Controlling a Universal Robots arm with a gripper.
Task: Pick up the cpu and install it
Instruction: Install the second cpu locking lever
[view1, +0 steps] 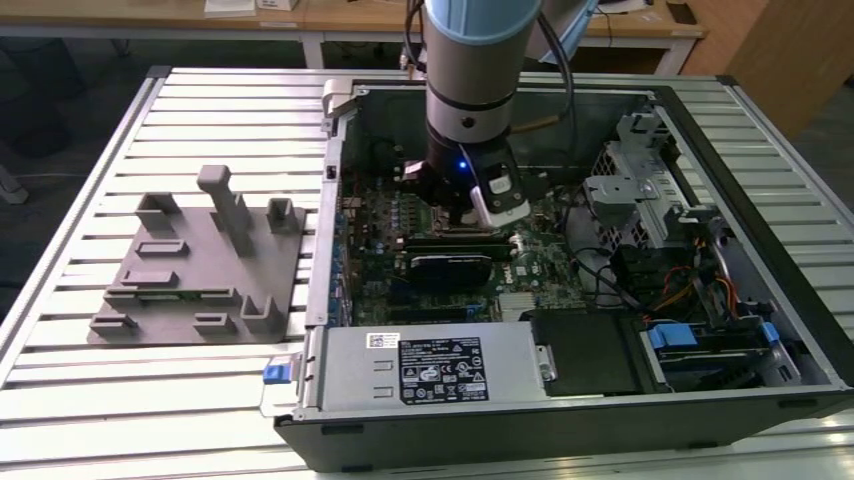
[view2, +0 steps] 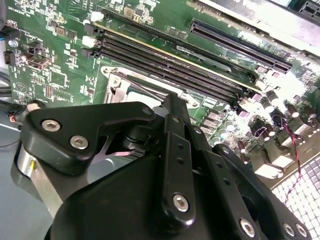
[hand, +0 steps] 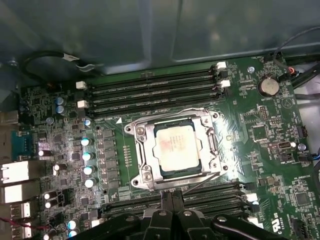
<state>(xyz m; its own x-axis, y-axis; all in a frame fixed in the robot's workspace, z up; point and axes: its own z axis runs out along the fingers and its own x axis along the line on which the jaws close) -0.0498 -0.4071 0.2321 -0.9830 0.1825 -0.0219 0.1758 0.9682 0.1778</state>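
Observation:
The cpu (hand: 176, 150), a silver-grey square chip with a pale edge, lies flat inside the black motherboard socket, ringed by the socket's metal frame (hand: 141, 150). My gripper (hand: 172, 198) hovers just off one side of the socket, above the memory slots, with its black fingers pressed together and nothing between them. It does not touch the cpu. In the second wrist view the gripper (view2: 172, 102) covers most of the socket, leaving only a corner of the frame (view2: 116, 85) showing. In the exterior view the arm reaches down into the open computer case (view1: 747, 130), over the green motherboard (view1: 400, 215).
A grey plastic fixture (view1: 200, 270) with upright blocks lies on the slatted table on the exterior view's left. Inside the case are a power supply (view1: 427, 365), drive bays and loose cables (view1: 667, 290) on the exterior view's right. Memory slots (hand: 155, 85) flank the socket.

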